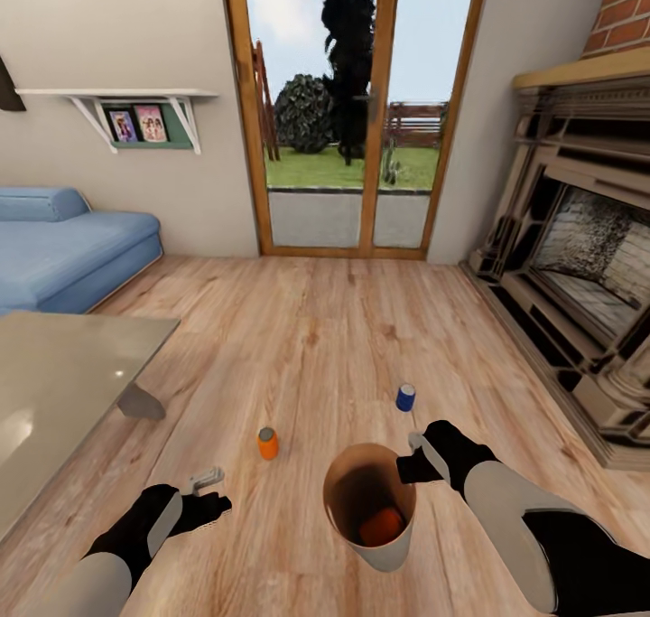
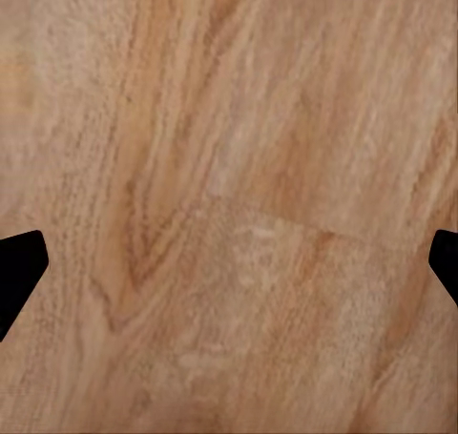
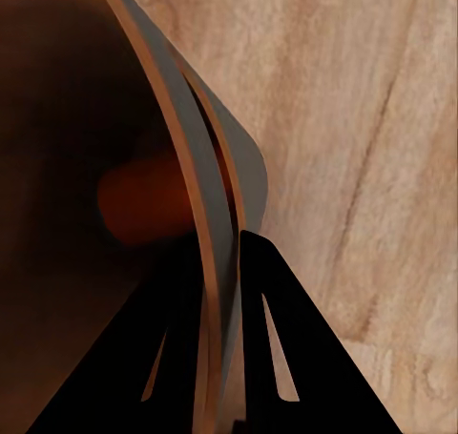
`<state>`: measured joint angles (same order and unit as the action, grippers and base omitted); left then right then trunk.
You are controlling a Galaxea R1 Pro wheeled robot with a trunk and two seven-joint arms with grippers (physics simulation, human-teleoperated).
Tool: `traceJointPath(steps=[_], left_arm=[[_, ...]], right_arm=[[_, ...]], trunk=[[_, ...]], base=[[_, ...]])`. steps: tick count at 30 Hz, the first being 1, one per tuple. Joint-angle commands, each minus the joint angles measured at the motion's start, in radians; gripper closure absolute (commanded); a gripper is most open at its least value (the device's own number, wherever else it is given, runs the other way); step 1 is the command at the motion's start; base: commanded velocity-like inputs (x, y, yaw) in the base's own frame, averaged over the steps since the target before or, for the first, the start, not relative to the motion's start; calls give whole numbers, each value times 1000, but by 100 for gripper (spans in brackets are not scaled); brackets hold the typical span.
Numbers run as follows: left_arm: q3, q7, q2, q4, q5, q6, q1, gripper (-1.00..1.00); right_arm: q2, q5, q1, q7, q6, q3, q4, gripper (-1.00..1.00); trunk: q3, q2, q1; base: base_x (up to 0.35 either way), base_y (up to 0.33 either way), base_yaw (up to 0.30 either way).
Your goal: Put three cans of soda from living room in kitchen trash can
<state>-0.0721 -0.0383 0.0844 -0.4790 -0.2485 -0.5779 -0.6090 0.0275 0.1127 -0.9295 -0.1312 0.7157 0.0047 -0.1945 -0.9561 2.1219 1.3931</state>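
The tash can (image 1: pixel 390 552), grey outside and tan inside, is in front of me in the living room. One orange can of soda (image 1: pixel 383 527) lies inside it. My right gripper (image 1: pixel 413 445) is shut on its rim, with a finger on each side of the wall. The right wrist view shows that pinched tash can rim (image 3: pixel 205 215) and the orange can (image 3: pixel 143 203) within. A second orange can (image 1: pixel 267 443) stands on the floor to the bin's left. A blue can (image 1: pixel 405 397) stands just beyond my right gripper. My left gripper (image 1: pixel 208 481) hangs open over bare floor (image 2: pixel 229 167).
A low grey table (image 1: pixel 54 391) juts in at the left, with a blue sofa (image 1: pixel 63 247) behind it. The dark fireplace (image 1: pixel 578 265) lines the right side. Wood-framed glass doors (image 1: pixel 352 111) are straight ahead across the wooden floor (image 1: pixel 316 328).
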Motion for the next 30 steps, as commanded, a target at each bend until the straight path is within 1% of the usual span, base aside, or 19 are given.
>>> traceJointPath(steps=[1,10,30], left_arm=[[0,0,0,0,0,0,0,-100],[0,0,0,-1,0,0,0,-100],[0,0,-2,-1,0,1,0,-100]], right_arm=[[0,-13,0,-5,1,-6,0,100],[0,-13,0,-5,1,-7,0,100],[0,-13,0,-10,1,-7,0,100]], trunk=[[-2,0,0],[-15,0,0],[-40,0,0]], base=[[310,150,-25],[310,152,-114],[307,176,-192]])
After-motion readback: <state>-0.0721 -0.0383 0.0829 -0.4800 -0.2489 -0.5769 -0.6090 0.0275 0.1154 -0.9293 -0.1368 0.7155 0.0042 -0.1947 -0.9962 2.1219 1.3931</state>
